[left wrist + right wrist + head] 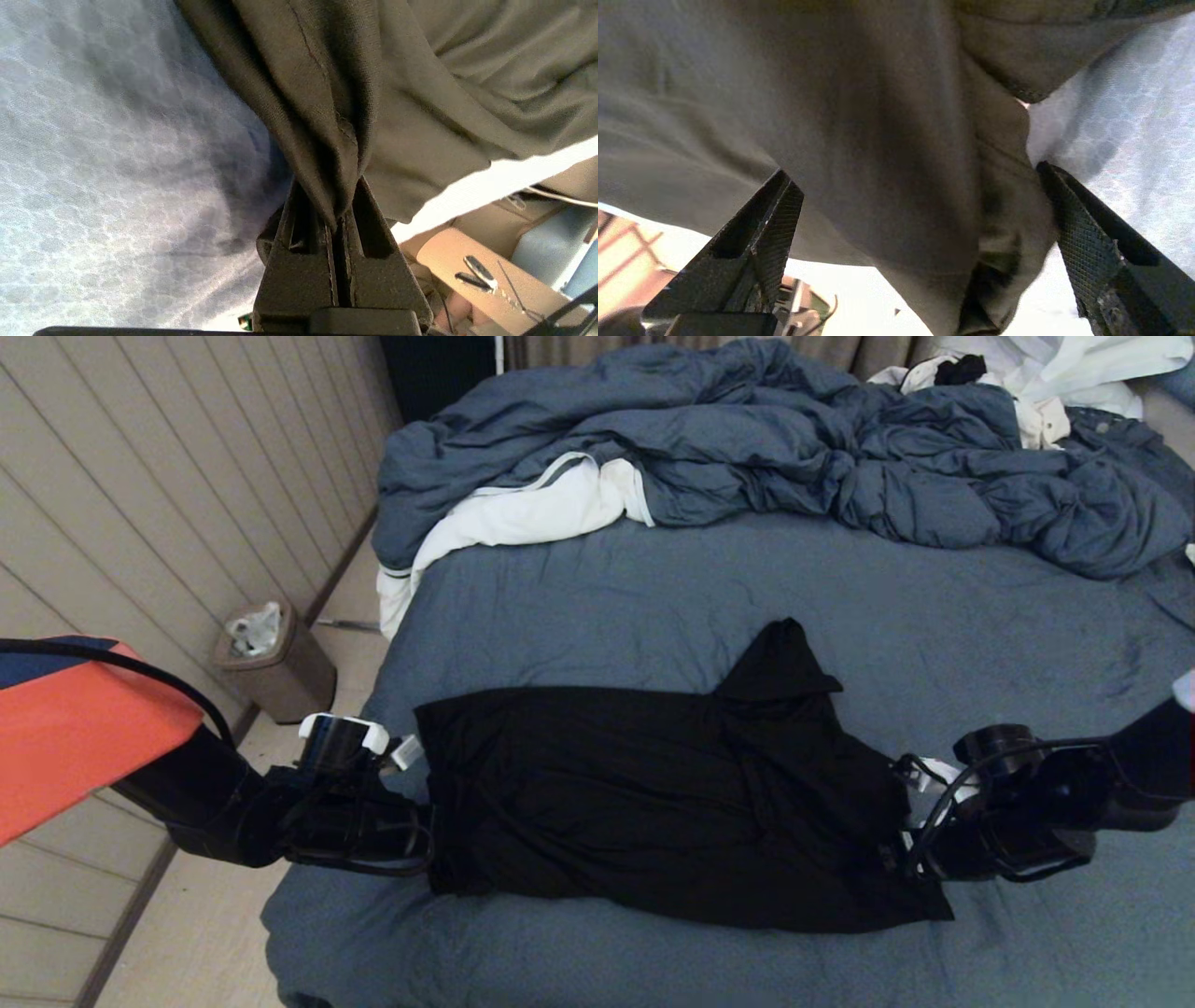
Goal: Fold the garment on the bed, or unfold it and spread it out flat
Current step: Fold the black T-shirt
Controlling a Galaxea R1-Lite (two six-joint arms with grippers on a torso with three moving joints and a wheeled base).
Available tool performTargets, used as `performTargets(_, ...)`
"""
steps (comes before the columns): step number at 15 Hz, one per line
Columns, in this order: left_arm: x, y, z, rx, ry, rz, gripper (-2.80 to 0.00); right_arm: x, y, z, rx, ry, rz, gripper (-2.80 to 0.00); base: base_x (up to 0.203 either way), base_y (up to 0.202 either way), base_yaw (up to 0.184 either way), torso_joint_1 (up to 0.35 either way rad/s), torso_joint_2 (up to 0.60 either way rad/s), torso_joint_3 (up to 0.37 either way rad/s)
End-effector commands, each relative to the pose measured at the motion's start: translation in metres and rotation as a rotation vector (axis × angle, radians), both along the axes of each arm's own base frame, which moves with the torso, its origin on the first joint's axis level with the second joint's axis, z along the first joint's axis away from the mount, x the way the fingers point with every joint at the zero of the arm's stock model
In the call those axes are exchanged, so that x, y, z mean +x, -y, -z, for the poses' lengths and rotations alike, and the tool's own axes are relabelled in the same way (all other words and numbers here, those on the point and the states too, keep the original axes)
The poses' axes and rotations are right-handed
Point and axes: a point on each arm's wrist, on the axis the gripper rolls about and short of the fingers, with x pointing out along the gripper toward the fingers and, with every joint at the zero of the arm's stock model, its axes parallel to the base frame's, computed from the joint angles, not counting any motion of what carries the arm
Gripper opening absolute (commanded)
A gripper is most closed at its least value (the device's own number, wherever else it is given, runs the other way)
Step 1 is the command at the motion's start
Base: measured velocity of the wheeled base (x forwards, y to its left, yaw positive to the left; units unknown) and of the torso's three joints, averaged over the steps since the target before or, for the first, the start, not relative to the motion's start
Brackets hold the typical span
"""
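Left pincer (337, 224): clamped tight on a bunched fold of the black T-shirt (653, 803); in the head view it sits at the shirt's left edge (425, 835), near the left side of the bed (653, 588).
Right pincer (920, 219): spread wide, with cloth hanging loose between its two fingers (1083, 233); the left finger looks clear of the shirt, and whether the right one touches it cannot be told. In the head view it is at the shirt's right edge (901, 849).
T-shirt: stretched sideways across the near part of the bed, between the two pincers. One sleeve points toward the far side, near the middle. The near edge runs roughly straight; the cloth is wrinkled toward the right. No print shows on the upper side.
Bed: slate-blue sheet, bare around the shirt.
Duvet (794, 448): blue, rumpled in a heap along the far side of the bed, well apart from the shirt, with white lining (523, 513) spilling out at its left end.
White clothes (1055, 373): piled at the far right corner, behind the duvet.
Bin (275, 663): brown, on the floor left of the bed, beside the panelled wall; a crumpled pale bag (254, 627) sits in its mouth.
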Motion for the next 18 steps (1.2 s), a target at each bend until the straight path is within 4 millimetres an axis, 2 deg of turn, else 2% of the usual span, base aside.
performTargets(1, 0.001, 0.000, 0.001, -0.007, -0.005, -0.006, -2.80, 0.002, -0.009, 0.000, 0.014, -0.005, -0.006, -2.80, 0.000, 0.000, 0.000, 0.000, 0.00, 0.000)
performTargets(8, -0.002, 0.004, -0.003, -0.026, -0.019, -0.016, -2.80, -0.001, -0.011, -0.002, 0.016, 0.006, -0.002, -2.80, 0.000, 0.000, 0.000, 0.000, 0.00, 0.000)
performTargets(13, -0.016, 0.003, -0.006, -0.025, -0.046, -0.004, -2.80, -0.015, -0.013, -0.008, 0.011, 0.001, -0.008, -2.80, 0.000, 0.000, 0.000, 0.000, 0.00, 0.000)
performTargets(16, -0.032, -0.001, -0.011, -0.021, -0.057, 0.000, -2.80, -0.030, -0.013, -0.015, 0.003, 0.005, -0.017, -2.80, 0.000, 0.000, 0.000, 0.000, 0.00, 0.000)
performTargets(18, -0.047, -0.001, -0.008, -0.009, -0.091, 0.015, -2.80, -0.044, -0.015, -0.015, -0.006, -0.005, -0.039, -2.80, 0.000, 0.000, 0.000, 0.000, 0.00, 0.000)
